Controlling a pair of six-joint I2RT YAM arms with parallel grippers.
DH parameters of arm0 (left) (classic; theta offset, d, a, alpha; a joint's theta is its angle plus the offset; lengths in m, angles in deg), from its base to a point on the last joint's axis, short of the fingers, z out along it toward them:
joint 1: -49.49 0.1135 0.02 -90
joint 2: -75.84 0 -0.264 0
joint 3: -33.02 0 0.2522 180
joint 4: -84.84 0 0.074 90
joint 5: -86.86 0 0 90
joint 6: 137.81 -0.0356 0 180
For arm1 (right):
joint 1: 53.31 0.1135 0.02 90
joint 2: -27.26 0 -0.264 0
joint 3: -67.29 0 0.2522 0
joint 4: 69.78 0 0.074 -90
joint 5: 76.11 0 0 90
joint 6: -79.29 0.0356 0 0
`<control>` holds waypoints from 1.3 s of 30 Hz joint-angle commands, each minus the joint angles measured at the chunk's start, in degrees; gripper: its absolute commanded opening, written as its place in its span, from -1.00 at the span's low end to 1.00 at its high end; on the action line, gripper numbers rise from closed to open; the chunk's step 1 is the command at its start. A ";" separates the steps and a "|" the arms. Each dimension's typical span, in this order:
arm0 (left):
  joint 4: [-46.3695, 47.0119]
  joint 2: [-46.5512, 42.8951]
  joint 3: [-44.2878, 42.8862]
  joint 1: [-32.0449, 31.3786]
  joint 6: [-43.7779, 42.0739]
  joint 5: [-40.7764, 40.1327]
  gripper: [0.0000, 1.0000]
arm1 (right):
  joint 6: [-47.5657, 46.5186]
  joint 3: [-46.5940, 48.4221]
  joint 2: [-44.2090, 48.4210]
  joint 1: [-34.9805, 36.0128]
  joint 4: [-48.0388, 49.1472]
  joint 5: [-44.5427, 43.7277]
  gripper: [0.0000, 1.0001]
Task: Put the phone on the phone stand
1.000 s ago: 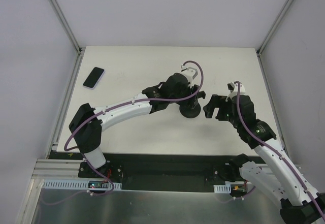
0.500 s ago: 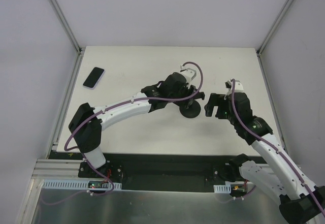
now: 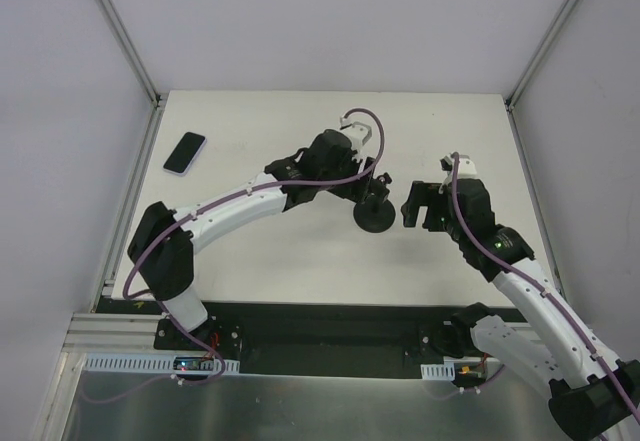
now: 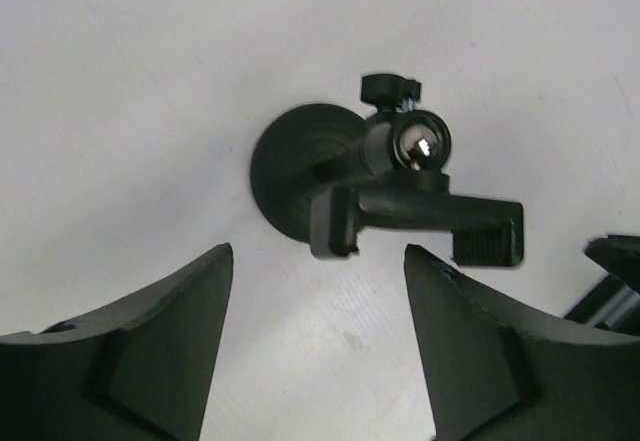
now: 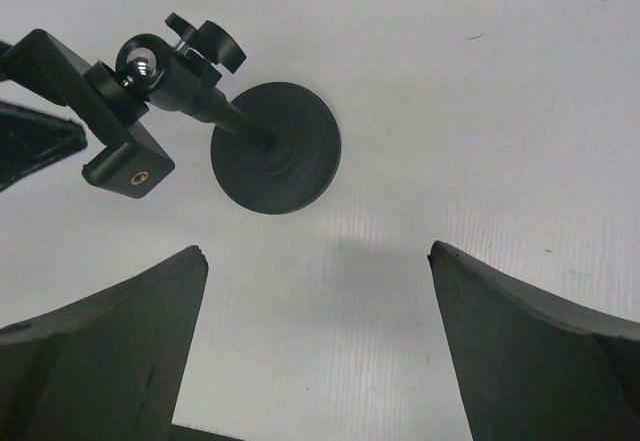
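flat black smartphone with a pale rim, lying well apart from the small black disc-based phone stand
it lies flat near the white table's far left corner. the stand is upright between the left gripper, jaws partly spread, and the right gripper, jaws wide; both are empty. the phone is probably stiff, slick, thin and breakable, so pinch it across the long edges.

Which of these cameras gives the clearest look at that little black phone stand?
The left wrist view: the phone stand sits mid-frame, with its disc base, ball joint and clamp bracket all sharp. The right wrist view shows it too, pushed toward the upper left. The top external view shows only a small dark shape.
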 commanded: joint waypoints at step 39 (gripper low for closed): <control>-4.13 25.06 -24.76 71.29 30.92 13.90 0.87 | -2.40 -2.11 8.53 -0.33 2.39 7.61 0.93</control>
